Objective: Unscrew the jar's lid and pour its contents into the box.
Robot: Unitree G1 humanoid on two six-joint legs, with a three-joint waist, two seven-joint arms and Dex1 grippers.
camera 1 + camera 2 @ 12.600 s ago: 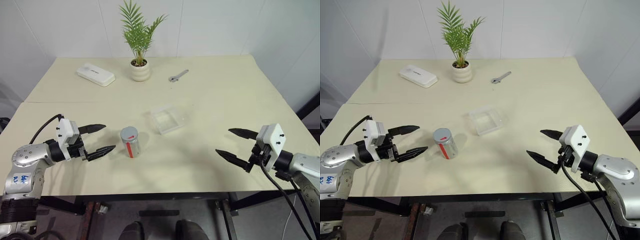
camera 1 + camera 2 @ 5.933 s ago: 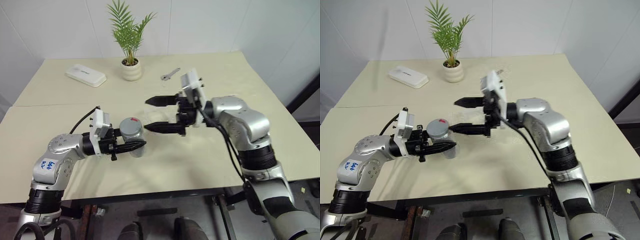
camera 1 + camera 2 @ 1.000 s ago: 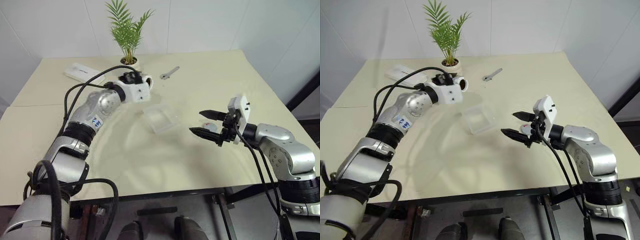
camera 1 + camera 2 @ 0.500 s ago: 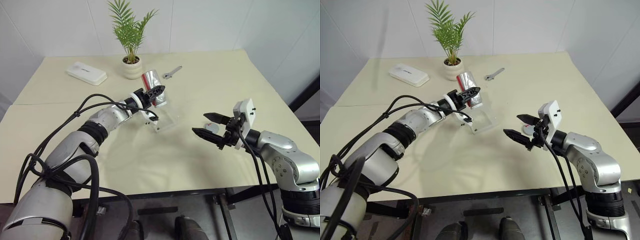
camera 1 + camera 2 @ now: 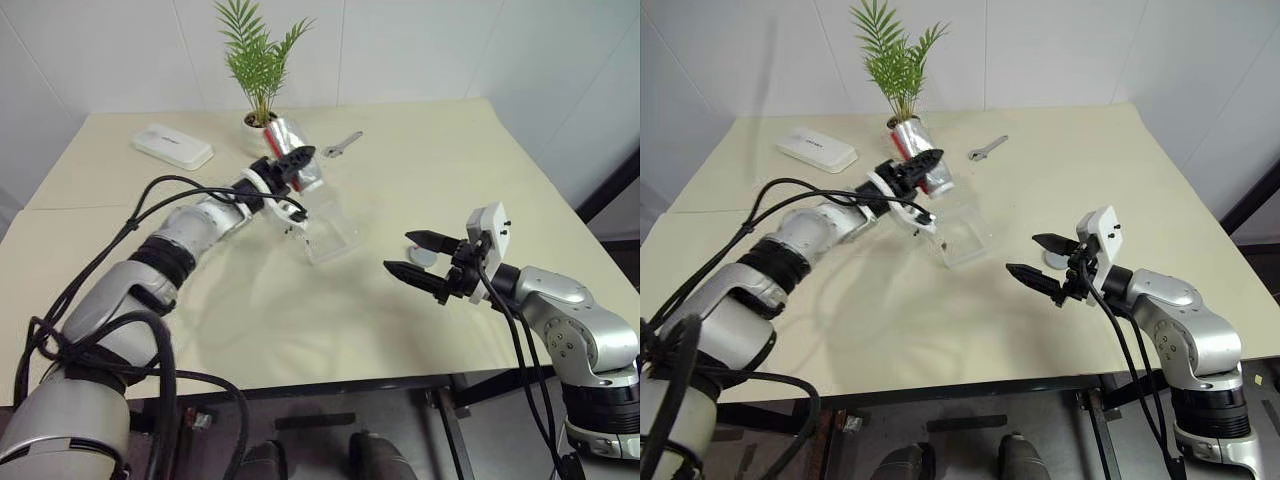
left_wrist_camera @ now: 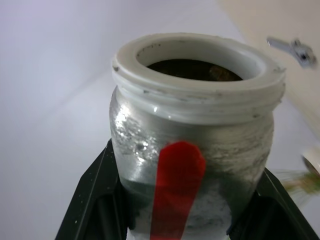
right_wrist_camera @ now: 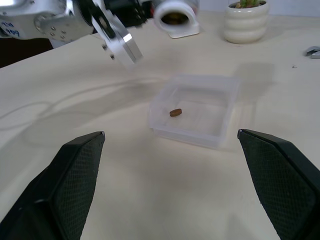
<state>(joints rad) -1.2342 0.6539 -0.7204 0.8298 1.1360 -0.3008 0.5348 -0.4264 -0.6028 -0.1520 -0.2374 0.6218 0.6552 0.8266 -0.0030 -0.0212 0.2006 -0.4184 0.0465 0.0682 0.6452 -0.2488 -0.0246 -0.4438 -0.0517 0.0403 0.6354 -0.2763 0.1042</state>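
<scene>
Table [image 5: 420, 150]: cream top, carrying all items below.

Plant pot [image 7: 246, 21]: white, with green fronds, at the far edge; it stands just behind the raised jar, at about 11 o'clock from the box.

Case [image 5: 172, 146]: white, flat, rectangular, far left, at 10 o'clock from the box and well apart from it.

Wrench [image 5: 343, 146]: small, metal, at 1 o'clock from the box, clear of both arms.

Box [image 5: 328, 229]: clear plastic, shallow, mid-table. One small brown bit [image 7: 175, 112] lies on its floor.

Jar [image 5: 293, 165]: clear, red strip on its side, lid off, held in the air above the table at about 11 o'clock from the box. Its white-rimmed mouth is uncovered, with dark brownish contents [image 6: 192, 69] inside. Tilted, mouth turned towards the box side.

Left gripper [image 5: 290, 164]: fingers clamped on the jar's lower body, one black finger on either side; the arm's cables hang between the jar and the near side of the box.

Lid [image 5: 424, 257]: grey, round, lying on the table at 4 o'clock from the box, just beside the right gripper's far finger.

Right gripper [image 5: 415, 255]: fingers spread wide, holding nothing, well above the table; the box lies at about 10 o'clock from it, with bare table between.
</scene>
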